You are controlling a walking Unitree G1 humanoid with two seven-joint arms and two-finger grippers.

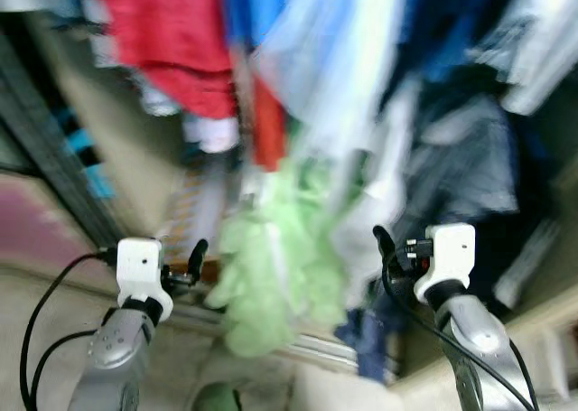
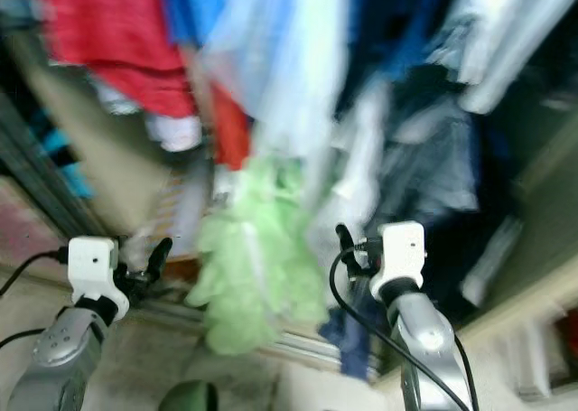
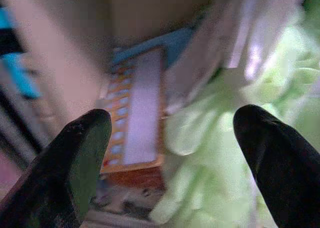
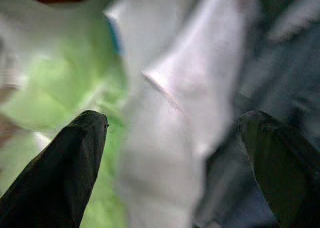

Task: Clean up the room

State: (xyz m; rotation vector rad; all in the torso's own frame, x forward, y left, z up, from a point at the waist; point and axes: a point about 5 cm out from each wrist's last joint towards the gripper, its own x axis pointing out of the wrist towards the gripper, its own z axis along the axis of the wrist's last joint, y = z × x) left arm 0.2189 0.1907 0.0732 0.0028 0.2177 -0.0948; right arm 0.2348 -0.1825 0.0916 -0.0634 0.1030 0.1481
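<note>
Blurred clothes hang in an open wardrobe: a red garment (image 1: 172,41), pale blue shirts (image 1: 334,59), dark blue and grey pieces (image 1: 470,158), and a light green fuzzy garment (image 1: 271,266) low in the middle. My left gripper (image 1: 194,259) is held up just left of the green garment, fingers spread, nothing between them. My right gripper (image 1: 384,244) is raised right of it, near a white garment (image 4: 165,138), also open and empty. The left wrist view shows the green garment (image 3: 225,153) beside an orange-edged box (image 3: 135,123).
The wardrobe's sliding-door track (image 1: 307,343) runs along the floor below the clothes. A dark door frame (image 1: 54,158) stands at the left. A dark green round object (image 1: 217,397) lies on the floor near my feet. A pale panel edge (image 1: 542,330) is at the right.
</note>
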